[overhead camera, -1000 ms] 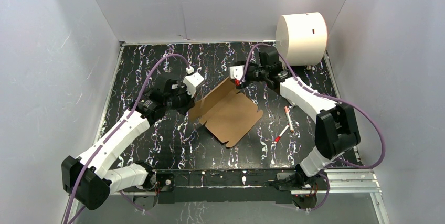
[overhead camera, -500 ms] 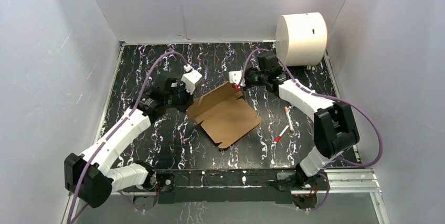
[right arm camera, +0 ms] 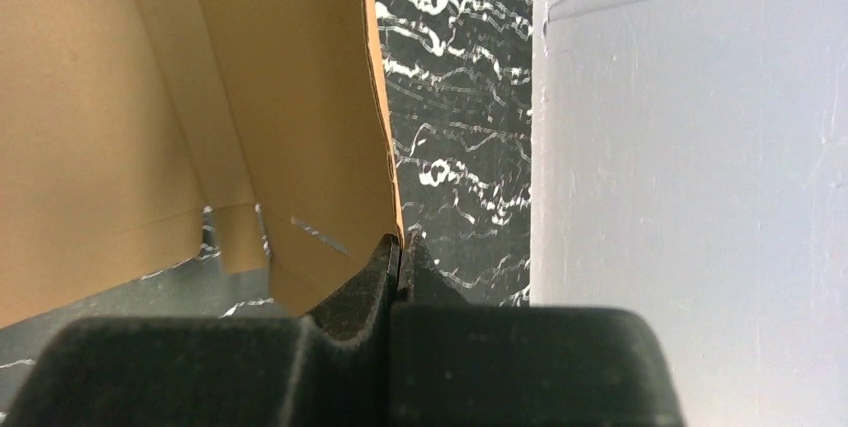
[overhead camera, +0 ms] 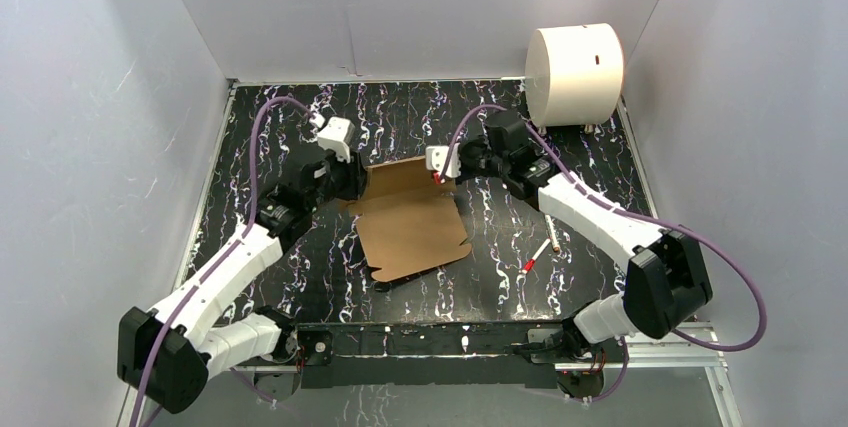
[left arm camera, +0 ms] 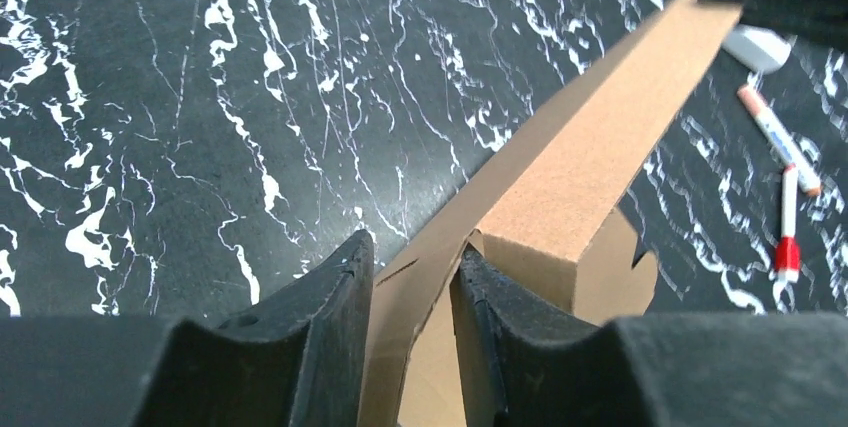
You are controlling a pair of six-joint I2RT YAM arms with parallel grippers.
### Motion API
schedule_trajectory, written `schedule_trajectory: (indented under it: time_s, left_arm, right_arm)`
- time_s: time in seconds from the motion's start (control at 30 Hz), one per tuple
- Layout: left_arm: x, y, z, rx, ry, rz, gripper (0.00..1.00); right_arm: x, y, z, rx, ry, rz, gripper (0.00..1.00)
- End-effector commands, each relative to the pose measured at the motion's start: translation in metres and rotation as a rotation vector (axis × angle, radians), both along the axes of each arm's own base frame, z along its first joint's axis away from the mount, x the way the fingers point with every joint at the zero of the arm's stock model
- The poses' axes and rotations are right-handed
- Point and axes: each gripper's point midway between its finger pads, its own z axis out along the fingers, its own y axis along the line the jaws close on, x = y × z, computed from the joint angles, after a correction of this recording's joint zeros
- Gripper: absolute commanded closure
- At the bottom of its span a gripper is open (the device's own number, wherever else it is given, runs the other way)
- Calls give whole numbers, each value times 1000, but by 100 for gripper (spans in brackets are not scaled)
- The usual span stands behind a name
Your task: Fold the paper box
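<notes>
the paper box [overhead camera: 410, 229] lies near the middle of the black marbled bench [overhead camera: 400, 112], most of its brown sheet flat, with the far edge raised as a creased wall between the two arms. notched flaps show along its near edge.

the left pincer [left arm camera: 410, 253] is at the box's far left corner. its jaws stand parted, one finger on each side of the upright cardboard strip, which runs up between them; the wrist view does not make clear whether the pads press on it.

the right pincer [right arm camera: 398, 245] is at the far right corner of the box. its jaws are closed together, pinching the thin edge of the raised flap right at the fingertips, and the flap's inner face with a small slit shows to the left of them.

a large white cylinder [overhead camera: 574, 72] lies in the far right corner, well apart from the box. a red-capped marker [overhead camera: 537, 253] lies on the bench to the box's right.
</notes>
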Motion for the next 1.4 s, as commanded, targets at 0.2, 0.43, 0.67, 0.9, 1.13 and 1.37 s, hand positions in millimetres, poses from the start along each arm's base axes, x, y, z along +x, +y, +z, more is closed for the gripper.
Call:
schedule_trajectory:
  time_s: [0.2, 0.43, 0.67, 0.9, 1.13, 1.37]
  left_arm:
    - [19, 24, 45, -200, -288, 185, 54]
    - [30, 43, 29, -258, -305, 212, 47]
    - [29, 31, -10, -304, -268, 58, 38]
    - [22, 20, -39, -310, -228, -61, 35]
    - [17, 16, -57, -274, -210, -122, 34]
    - [15, 6, -74, -265, -162, -191, 34]
  right_arm:
    - [-15, -36, -7, -133, -3, -266, 100]
    - [-18, -54, -21, -227, 30, -368, 100]
    - [-24, -59, -37, -245, 56, -409, 100]
    - [-27, -60, -43, -286, -34, -409, 100]
    - [-34, -59, -40, -299, -188, -370, 100]
    - [-40, -53, -37, -277, -278, -343, 100]
